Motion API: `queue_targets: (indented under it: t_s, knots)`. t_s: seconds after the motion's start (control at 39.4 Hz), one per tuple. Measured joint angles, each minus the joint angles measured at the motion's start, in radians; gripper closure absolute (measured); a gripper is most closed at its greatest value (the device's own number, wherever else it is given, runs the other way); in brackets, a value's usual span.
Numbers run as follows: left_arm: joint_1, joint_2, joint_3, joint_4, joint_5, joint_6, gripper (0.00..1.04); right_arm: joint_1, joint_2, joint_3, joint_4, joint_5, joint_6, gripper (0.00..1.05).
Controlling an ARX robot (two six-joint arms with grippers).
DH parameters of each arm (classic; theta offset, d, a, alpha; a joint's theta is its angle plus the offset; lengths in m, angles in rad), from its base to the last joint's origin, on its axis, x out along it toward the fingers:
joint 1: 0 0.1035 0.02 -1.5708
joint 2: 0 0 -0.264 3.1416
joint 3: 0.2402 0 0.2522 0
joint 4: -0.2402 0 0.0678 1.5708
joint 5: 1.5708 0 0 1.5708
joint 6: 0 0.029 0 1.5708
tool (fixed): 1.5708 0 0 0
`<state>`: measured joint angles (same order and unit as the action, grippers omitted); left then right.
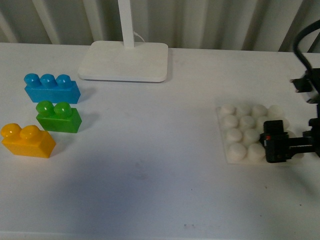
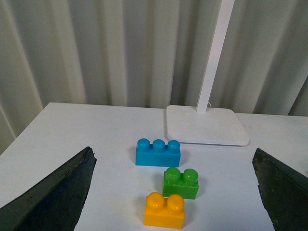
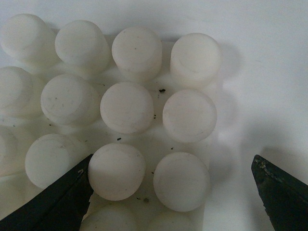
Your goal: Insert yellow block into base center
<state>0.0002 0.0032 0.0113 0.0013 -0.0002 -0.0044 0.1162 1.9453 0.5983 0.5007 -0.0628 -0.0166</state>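
- The left gripper has its fingers spread wide and empty, on the near side of the bricks.
- The yellow block sits near left, well apart from the base. The green brick is just beyond it, so a wide grasp could knock or catch that one.
- The right gripper is also wide apart and holds nothing. It hangs over the base's near right studs, where it may shove the base or crowd the centre.
- No readable writing, even on the blue brick or lamp foot.

Bright diffuse light; front view seems slightly soft.
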Motion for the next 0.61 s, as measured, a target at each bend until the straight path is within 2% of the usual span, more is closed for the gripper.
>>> queue_targets:
  t_s: [0.61]
  knots:
    - [0.0,0.0,0.0,0.0,0.0,0.0,0.06,0.36,0.1,0.201,-0.126,0.128,0.241,0.09]
